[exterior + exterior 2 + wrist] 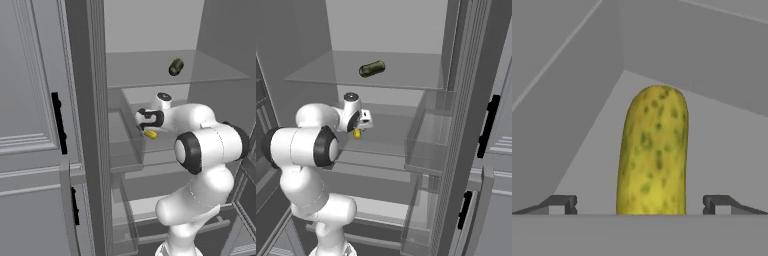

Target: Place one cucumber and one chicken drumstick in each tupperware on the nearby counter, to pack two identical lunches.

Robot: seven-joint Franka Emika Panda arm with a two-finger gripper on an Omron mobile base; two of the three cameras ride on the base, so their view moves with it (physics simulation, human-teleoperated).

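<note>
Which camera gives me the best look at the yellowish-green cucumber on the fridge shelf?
The hand view: the yellowish-green cucumber stands large between the open claw tips. Both base views show just a small yellow bit beside the arm.

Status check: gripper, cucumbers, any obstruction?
Gripper open, straddling yellowish-green cucumber on fridge shelf. Dark green cucumber one shelf up. Nothing blocking.

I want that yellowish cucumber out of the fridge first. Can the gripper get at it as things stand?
Probably yes: the gripper is open, the yellowish cucumber lies between its fingertips, nothing between.
</note>
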